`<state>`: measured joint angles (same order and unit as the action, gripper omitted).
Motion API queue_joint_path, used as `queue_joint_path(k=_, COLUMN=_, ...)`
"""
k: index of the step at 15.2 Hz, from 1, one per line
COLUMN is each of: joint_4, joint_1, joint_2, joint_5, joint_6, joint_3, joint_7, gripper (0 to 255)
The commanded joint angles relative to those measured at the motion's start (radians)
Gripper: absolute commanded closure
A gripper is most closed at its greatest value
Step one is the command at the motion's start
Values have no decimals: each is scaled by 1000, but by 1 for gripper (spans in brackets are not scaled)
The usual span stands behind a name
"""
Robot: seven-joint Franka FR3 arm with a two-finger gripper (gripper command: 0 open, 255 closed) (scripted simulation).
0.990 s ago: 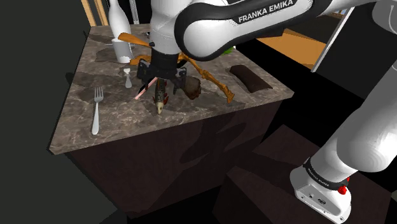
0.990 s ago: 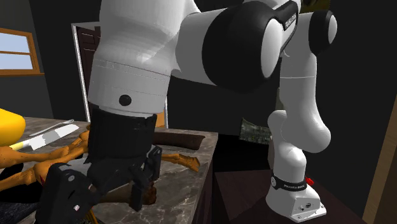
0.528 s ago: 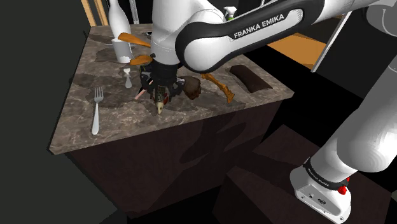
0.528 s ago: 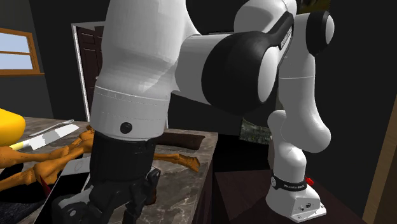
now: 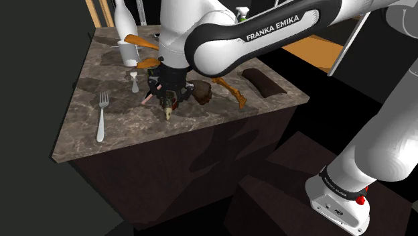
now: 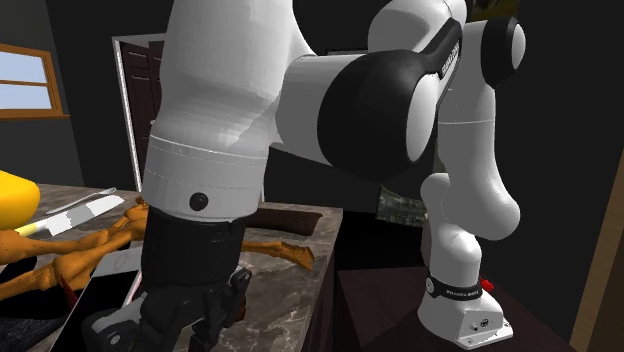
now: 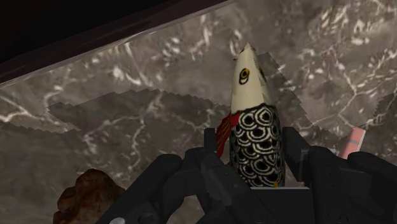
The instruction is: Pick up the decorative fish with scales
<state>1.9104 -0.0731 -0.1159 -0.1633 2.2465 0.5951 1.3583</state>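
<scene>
The decorative fish (image 7: 249, 86) has a cream head, black-and-white scales and a red fin. It lies on the dark marble table (image 5: 124, 137) near the front edge, its nose pointing toward that edge. My black gripper (image 7: 253, 149) is shut on its scaled body, one finger on each flank. In the shoulder view the gripper (image 5: 167, 100) stands low over the table with the fish's (image 5: 168, 112) head poking out below it. The second exterior view has the gripper (image 6: 190, 320) at the lower edge, below the thick white arm.
A fork (image 5: 102, 115) lies toward the shoulder view's left. A brown lump (image 5: 203, 92), an orange figure (image 5: 228, 87) and a dark oblong (image 5: 263, 82) lie to the right. A pink stick (image 5: 147, 98), a cup (image 5: 127, 52) and a white bottle (image 5: 123, 20) stand behind.
The gripper has come down over the fish and its fingers have closed from wide apart onto the fish's body. The fish has stayed on the table.
</scene>
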Motion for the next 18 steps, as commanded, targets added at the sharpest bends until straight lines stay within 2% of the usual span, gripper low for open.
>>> queue_joint_path(k=1, joint_4=1, joint_1=0, joint_2=0, joint_5=0, joint_6=1, joint_3=0, joint_7=0, gripper=255)
queue_joint_path(k=16, joint_4=-160, joint_1=4, joint_2=38, joint_5=42, joint_6=-190, joint_3=5, joint_7=-37, gripper=255)
queue_joint_path(k=18, joint_4=-162, joint_1=4, joint_2=38, joint_5=42, joint_6=-192, joint_3=5, joint_7=-37, gripper=255)
